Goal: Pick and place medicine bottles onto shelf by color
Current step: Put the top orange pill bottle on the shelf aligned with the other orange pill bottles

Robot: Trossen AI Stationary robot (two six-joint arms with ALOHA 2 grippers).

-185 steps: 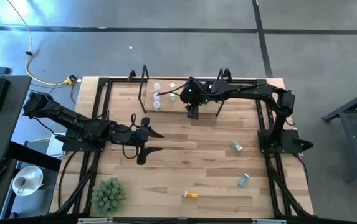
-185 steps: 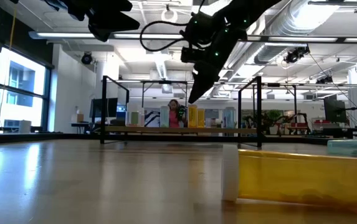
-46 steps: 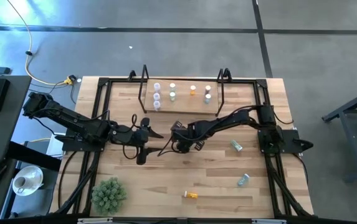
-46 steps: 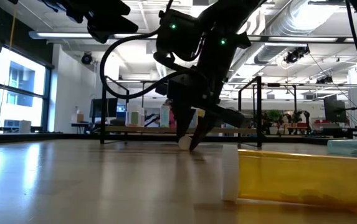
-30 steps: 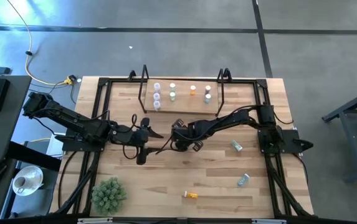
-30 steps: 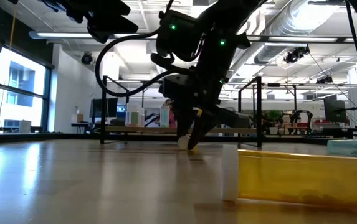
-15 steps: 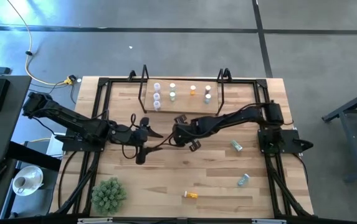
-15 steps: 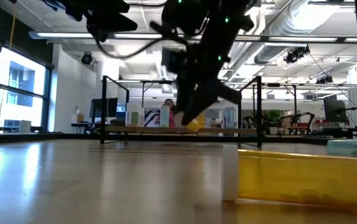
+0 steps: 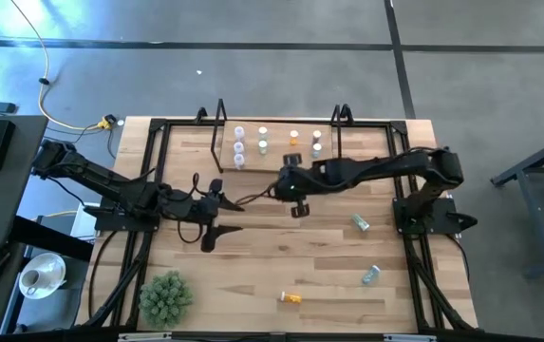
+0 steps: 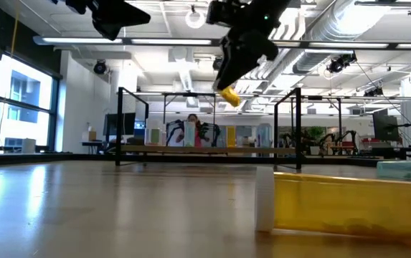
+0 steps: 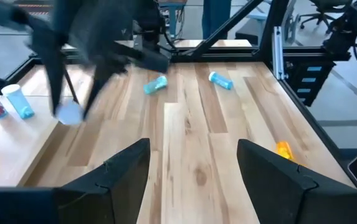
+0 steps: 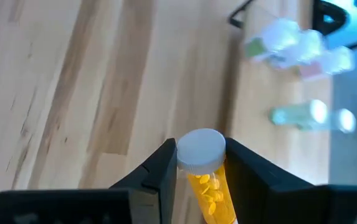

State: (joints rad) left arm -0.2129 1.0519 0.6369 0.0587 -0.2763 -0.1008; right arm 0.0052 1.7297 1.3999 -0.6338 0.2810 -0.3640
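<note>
While the right arm's fingers [image 12: 200,163] pinch an orange bottle [image 12: 206,177] by its neck just under the white cap, the bottle hangs well above the bench [image 9: 281,256], as the low view shows it aloft and tilted [image 10: 229,95]. Its cap faces left and up at the fingertips, the body slanting down to the right. From above, this arm's fingers [image 9: 293,190] sit just in front of the shelf [image 9: 276,161], near its middle, so the shelf lies off to the cap's side. An orange bottle already on the shelf [image 9: 293,139] stands toward the right half, between a green pair and a pale pair; by my reading, the carried one belongs beside it, which calls for a short reach forward and slightly right, and for tipping the bottle upright. The right arm is plainly the nearer one. The left arm's fingers [image 9: 210,213] wait spread wide and empty over the bench to the left. Three more bottles lie on the bench: two teal [image 9: 360,222] [image 9: 371,275] and one orange [image 9: 290,297].
</note>
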